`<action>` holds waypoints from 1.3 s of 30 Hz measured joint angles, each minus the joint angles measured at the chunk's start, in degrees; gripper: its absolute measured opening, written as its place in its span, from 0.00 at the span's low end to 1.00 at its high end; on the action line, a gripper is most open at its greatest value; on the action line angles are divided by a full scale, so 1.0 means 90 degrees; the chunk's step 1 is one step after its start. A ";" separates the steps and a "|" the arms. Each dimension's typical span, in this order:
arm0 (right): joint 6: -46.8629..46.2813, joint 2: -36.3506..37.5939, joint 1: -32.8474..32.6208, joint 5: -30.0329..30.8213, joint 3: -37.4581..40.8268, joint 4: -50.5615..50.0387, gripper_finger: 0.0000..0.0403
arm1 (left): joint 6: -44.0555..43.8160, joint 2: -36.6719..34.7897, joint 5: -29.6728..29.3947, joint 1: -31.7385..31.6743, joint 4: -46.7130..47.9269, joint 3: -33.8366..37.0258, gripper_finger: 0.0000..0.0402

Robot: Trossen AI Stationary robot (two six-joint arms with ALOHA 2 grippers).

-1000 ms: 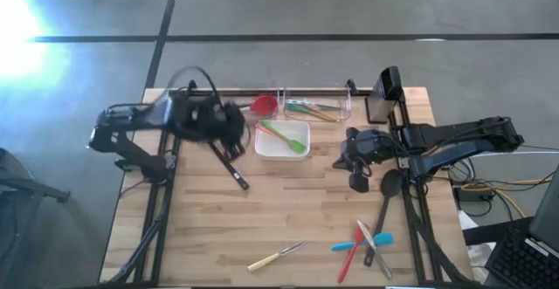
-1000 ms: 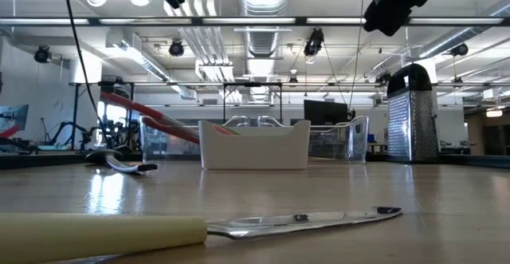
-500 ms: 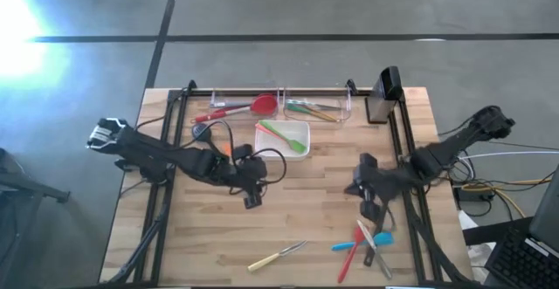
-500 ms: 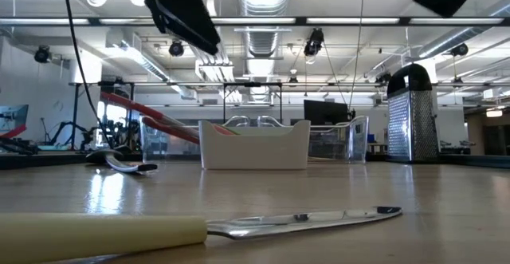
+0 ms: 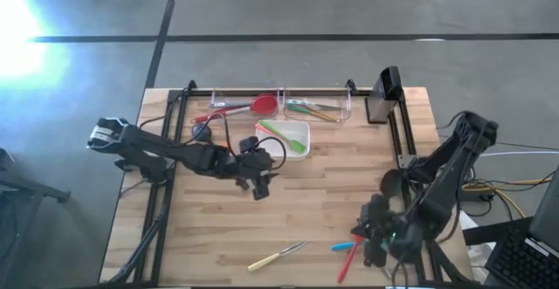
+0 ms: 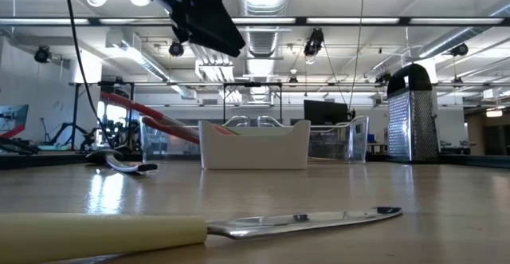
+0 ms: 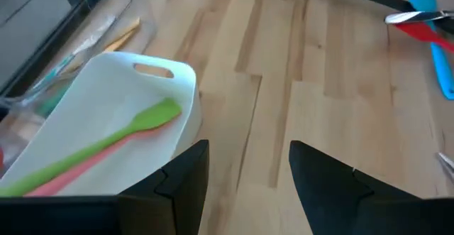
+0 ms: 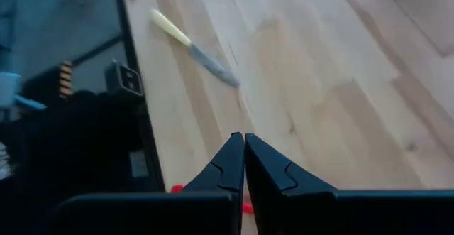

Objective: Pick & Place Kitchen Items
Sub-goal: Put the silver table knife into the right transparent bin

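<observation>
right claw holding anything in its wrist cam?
No. The right claw is shut with its two fingers meeting on nothing, above a red utensil on the table; the cream-handled knife lies farther off.

The table [image 5: 288,210] is showing pale wood in striped planks. A green spatula [image 7: 99,150] is lying over a pink one [image 7: 85,170] in the white dish [image 7: 135,86] — a cream-handled knife [image 5: 276,256], red spoon [image 5: 253,106] and blue spatula [image 7: 433,36] are adding colour.
</observation>
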State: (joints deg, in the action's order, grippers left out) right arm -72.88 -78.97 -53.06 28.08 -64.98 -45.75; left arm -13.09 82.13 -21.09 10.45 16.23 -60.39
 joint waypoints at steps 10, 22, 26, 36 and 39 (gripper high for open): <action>-0.2579 -0.2209 -0.0832 -0.1137 -0.2489 -0.3227 0.02 | 0.0358 0.0000 0.0001 -0.0046 -0.1147 0.0571 0.50; -0.4944 -0.3334 -0.1715 -0.1863 -0.2927 -0.3516 0.14 | 0.0380 0.0002 0.0030 -0.0083 -0.2834 0.1310 0.50; -0.4866 -0.3541 -0.1697 -0.1853 -0.2927 -0.3495 0.29 | 0.0417 0.0002 0.0025 -0.0111 -0.2868 0.1155 0.50; -0.4860 -0.3928 -0.1698 -0.1839 -0.2918 -0.3268 0.55 | 0.0463 0.0002 0.0030 -0.0116 -0.2849 0.1220 0.50; -0.4849 -0.4015 -0.1686 -0.1824 -0.2889 -0.3131 0.58 | 0.0477 0.0002 0.0030 -0.0116 -0.2841 0.1220 0.50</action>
State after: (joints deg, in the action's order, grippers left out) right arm -116.52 -115.11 -68.23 11.66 -90.99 -73.93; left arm -8.80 82.15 -20.82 9.41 -9.34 -49.40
